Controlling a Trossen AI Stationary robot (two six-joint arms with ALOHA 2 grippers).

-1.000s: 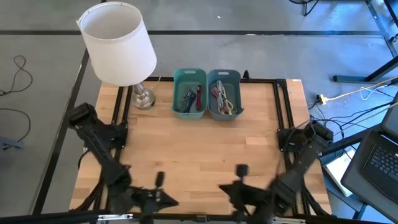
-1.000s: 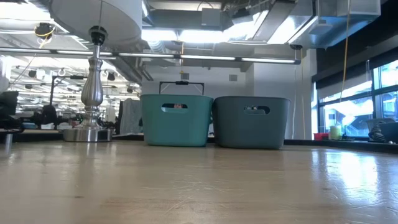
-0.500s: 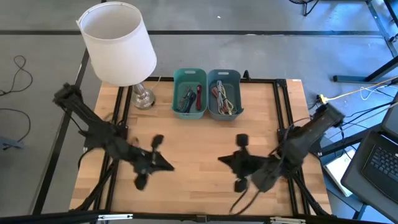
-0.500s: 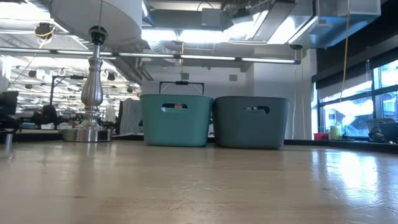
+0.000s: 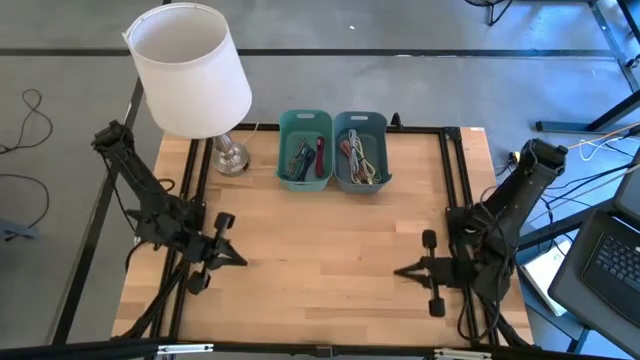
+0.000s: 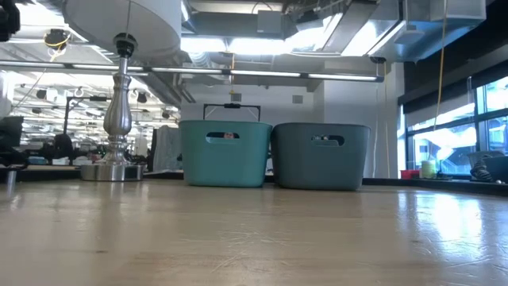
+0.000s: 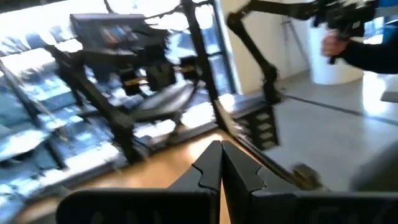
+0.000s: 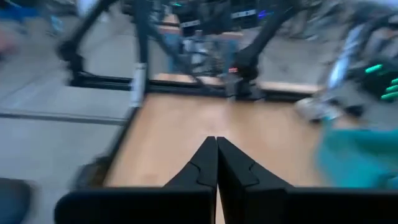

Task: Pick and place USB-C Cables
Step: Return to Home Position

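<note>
While folded coloured USB-C cables (image 5: 304, 158) lie inside the two teal plastic bins (image 5: 306, 114), left end effector (image 5: 240, 260) hangs front-left of them, right end effector (image 5: 400, 270) front-right. Both closed, empty.

The worktop (image 5: 320, 250) is pale wood, smooth with a faint sheen, edged by a black metal frame (image 5: 452, 170); at its far edge the left bin (image 6: 222, 155) and right bin (image 6: 320, 157) are matt plastic, the lamp (image 6: 117, 107) has a polished metal stem and matt white shade (image 5: 190, 70), and the left pincer (image 7: 221, 149) and right pincer (image 8: 216, 142) look matt black.
</note>
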